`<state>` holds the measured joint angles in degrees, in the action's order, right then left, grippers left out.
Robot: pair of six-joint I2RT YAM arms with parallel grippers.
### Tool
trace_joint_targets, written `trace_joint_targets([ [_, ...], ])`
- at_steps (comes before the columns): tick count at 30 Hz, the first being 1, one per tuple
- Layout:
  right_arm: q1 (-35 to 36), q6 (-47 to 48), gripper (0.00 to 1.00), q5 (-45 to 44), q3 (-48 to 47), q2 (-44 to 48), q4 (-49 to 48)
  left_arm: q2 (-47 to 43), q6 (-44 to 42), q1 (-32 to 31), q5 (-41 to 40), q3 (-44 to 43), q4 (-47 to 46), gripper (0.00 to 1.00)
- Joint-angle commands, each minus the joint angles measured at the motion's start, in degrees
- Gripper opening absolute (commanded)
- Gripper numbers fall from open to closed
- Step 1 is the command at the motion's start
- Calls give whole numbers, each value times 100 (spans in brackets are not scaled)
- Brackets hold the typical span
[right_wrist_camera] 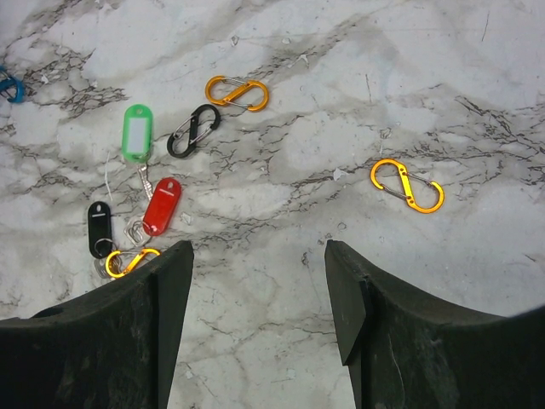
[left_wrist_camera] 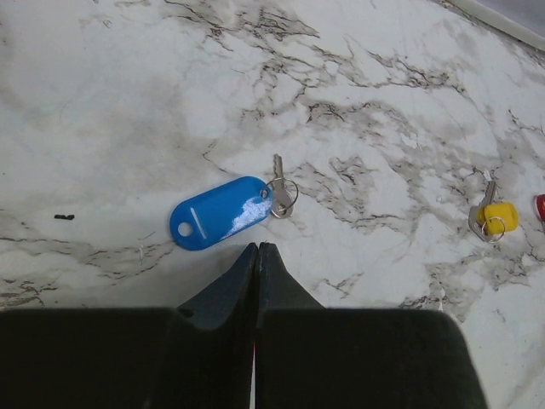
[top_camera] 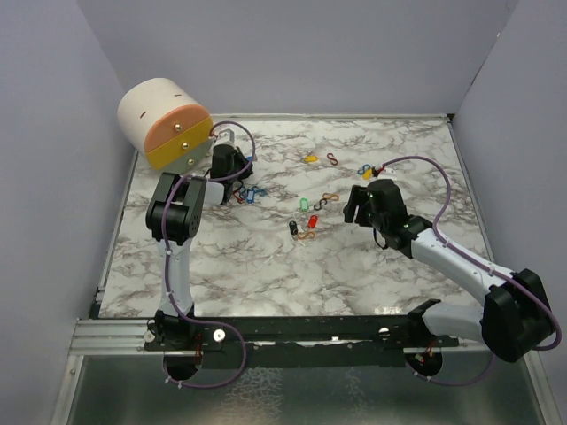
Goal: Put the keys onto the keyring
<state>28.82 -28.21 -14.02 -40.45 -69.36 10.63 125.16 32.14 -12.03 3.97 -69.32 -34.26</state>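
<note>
From where I stood, the job looked barely begun. Every tag lay loose on the table [top_camera: 266, 274], and I saw none gathered onto one ring. At the far left, beside the drum [top_camera: 166, 122], a blue tag [left_wrist_camera: 217, 213] lay flat with its small key and ring at one end. A yellow tag [left_wrist_camera: 496, 217] sat well off to its right. Toward the middle were the green tag [right_wrist_camera: 136, 132], the red tag [right_wrist_camera: 161, 206] and the black tag [right_wrist_camera: 100, 228]. The last two lay close together, with an orange clip [right_wrist_camera: 129, 261] touching their rings. I could not tell whether anything there was threaded. A black clip [right_wrist_camera: 193, 130] and two more orange ones [right_wrist_camera: 237, 93] [right_wrist_camera: 407, 185] lay apart and bare. So nearly all the threading was left to do.

The left gripper [left_wrist_camera: 257, 249] had its fingers pressed tight together with nothing between them. Its tip hung just short of the blue tag's long edge, not touching it as far as I could see. The right gripper [right_wrist_camera: 257, 251] stood spread wide and empty over bare marble, its left finger partly covering the near orange clip.
</note>
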Motion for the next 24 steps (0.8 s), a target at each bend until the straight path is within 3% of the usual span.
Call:
trace_joint_targets([
  [1,7,70,64,79,71,107,-158,-307,-131,34,258,346,-173,0],
  [9,8,84,64,123,72,128,-162,-831,-120,39,350,670,-324,0],
  [14,5,95,63,128,65,147,-142,-828,-110,34,379,663,-321,32],
  [24,9,130,63,164,62,195,-148,-287,-326,111,866,-186,-260,43],
])
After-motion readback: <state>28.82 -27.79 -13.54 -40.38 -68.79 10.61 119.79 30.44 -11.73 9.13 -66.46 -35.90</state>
